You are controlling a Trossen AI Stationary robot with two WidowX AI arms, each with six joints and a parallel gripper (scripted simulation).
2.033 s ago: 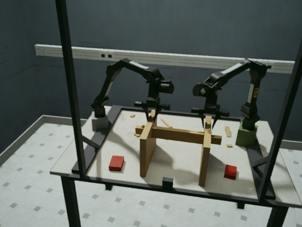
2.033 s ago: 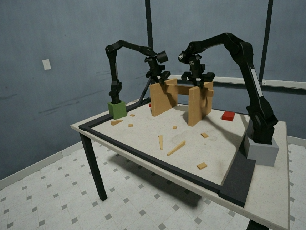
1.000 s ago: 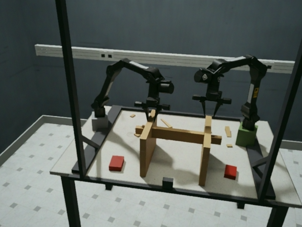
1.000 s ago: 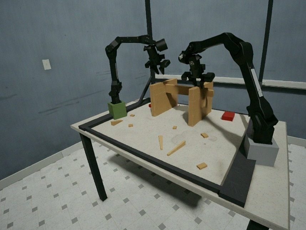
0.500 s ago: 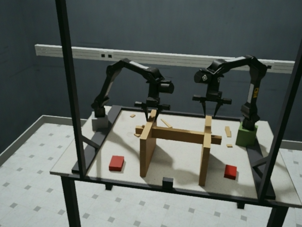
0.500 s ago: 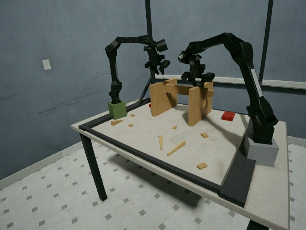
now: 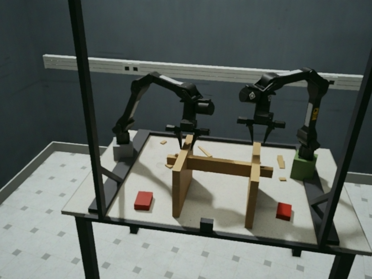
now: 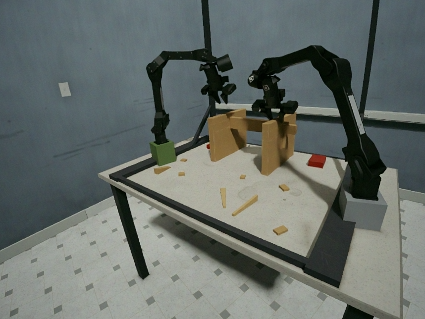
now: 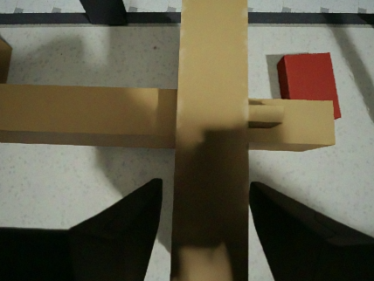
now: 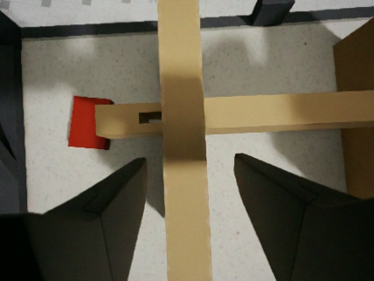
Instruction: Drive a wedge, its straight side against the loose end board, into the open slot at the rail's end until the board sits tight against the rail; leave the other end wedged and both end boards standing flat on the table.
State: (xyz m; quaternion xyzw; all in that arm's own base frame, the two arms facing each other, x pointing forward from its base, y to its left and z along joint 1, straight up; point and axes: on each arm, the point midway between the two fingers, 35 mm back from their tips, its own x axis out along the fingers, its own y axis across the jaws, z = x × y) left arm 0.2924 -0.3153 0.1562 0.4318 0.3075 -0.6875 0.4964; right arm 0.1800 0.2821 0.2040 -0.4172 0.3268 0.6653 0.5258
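Right claw (image 7: 258, 143) (image 8: 222, 102) (image 10: 190, 159) and left claw (image 7: 186, 148) (image 8: 276, 120) (image 9: 205, 188) were half-wide, empty. I had the wedge (image 7: 281, 162) (image 8: 161, 170) outboard, right arm nearer, long axis roughly board-parallel.

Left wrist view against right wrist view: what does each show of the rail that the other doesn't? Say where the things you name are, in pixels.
Only left wrist: a wedge (image 9: 267, 114) (image 7: 176, 154) seated in the slot at its rail end, and the left tool (image 9: 205, 188) (image 7: 186, 148) (image 8: 275, 120), open astride the board there.

Only right wrist: an open slot (image 10: 149, 118) (image 7: 262, 167) with no wedge in it, and the right tool (image 10: 190, 164) (image 7: 258, 142) (image 8: 221, 102), open above the other board.

Both: the rail (image 9: 87, 109) (image 10: 271, 111) (image 7: 219, 165) (image 8: 250, 124), and a red block partly hidden by its end.
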